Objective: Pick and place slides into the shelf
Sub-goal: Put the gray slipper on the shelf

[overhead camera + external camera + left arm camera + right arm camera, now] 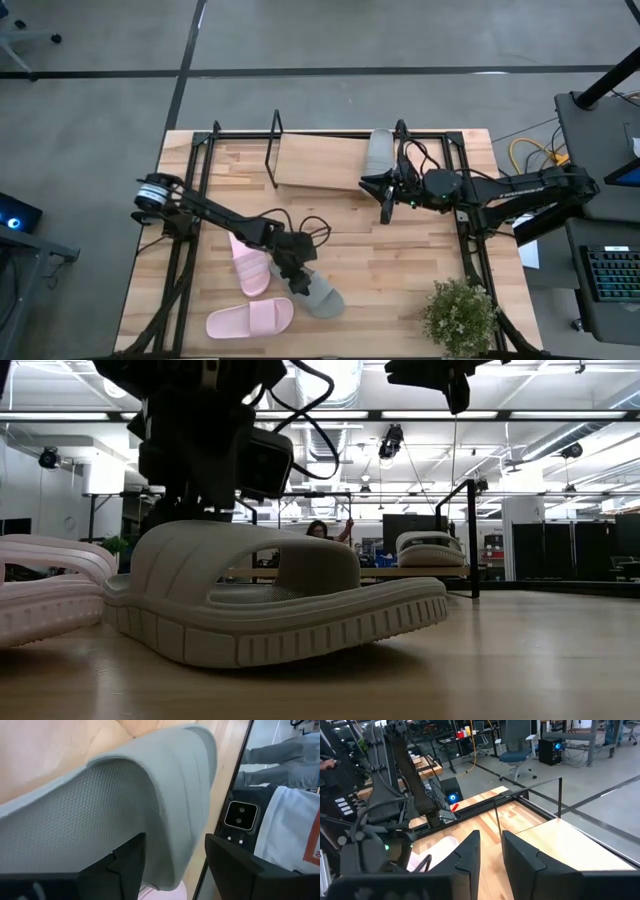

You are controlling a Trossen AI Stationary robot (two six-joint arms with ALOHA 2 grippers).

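Grey slide [316,293] lay flat on the table [400,260], toward the front, strap straddled by the left gripper [291,262]: one dark finger [125,865] against the strap's inner mesh, the other [235,865] apart from its outer face, so spread around the strap, not pinched. Seen side-on in the low view as a ridged sole with an arched strap [270,600]. Just beside it, two pink slides: one [249,263] angled under the left arm, one [250,318] lying crosswise near the front edge. Second grey slide [379,154] sat at the right end of the shelf [315,163] at the table's back. Right gripper [384,203] hovered just in front of the shelf, holding nothing, fingers [467,855] nearly together with a narrow gap. Potted plant [460,315] at the front right corner.
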